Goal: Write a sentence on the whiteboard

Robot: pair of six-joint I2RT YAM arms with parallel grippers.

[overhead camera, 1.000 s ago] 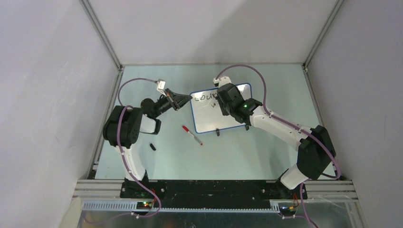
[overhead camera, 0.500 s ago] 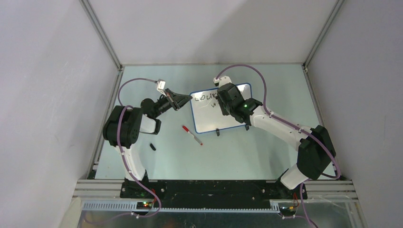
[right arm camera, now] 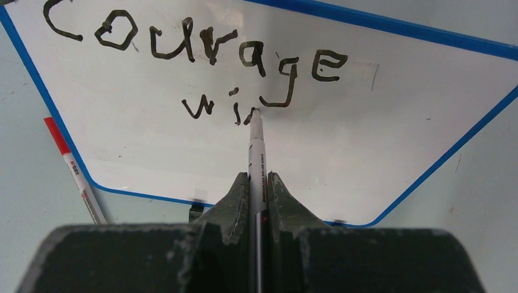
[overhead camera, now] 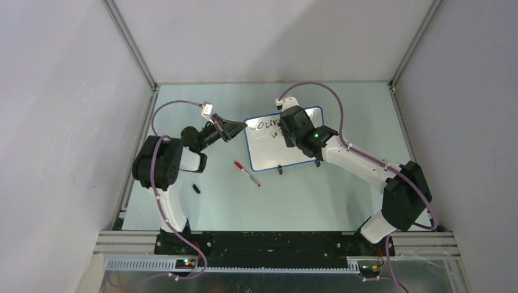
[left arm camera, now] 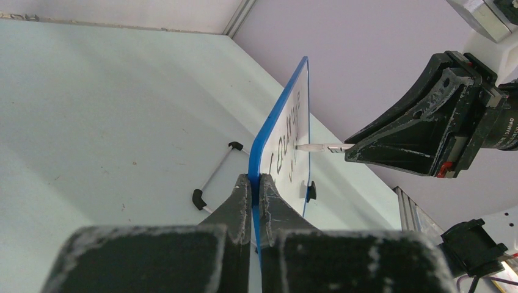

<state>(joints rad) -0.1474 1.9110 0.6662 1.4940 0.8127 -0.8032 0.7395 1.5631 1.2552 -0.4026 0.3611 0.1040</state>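
From above, the whiteboard [overhead camera: 269, 154] stands mid-frame between both arms. Left wrist view: your left gripper [left arm camera: 256, 183] is clamped on its blue rim; hold firm. Right wrist view: your right gripper [right arm camera: 257, 181] grasps the marker [right arm camera: 256, 143], tip on the sentence [right arm camera: 195, 46] just after "wi"; press lightly, stroke steadily.

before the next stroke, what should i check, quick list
1. Hold on the whiteboard rim by the left gripper: ok, clamped.
2. Hold on the marker by the right gripper: ok, shut on it.
3. Tip of the marker touching the whiteboard after "wi": ok.
4. Whole sentence written: not ok, only "courage wi" and a started stroke.
5. Bare white below the writing: ok.
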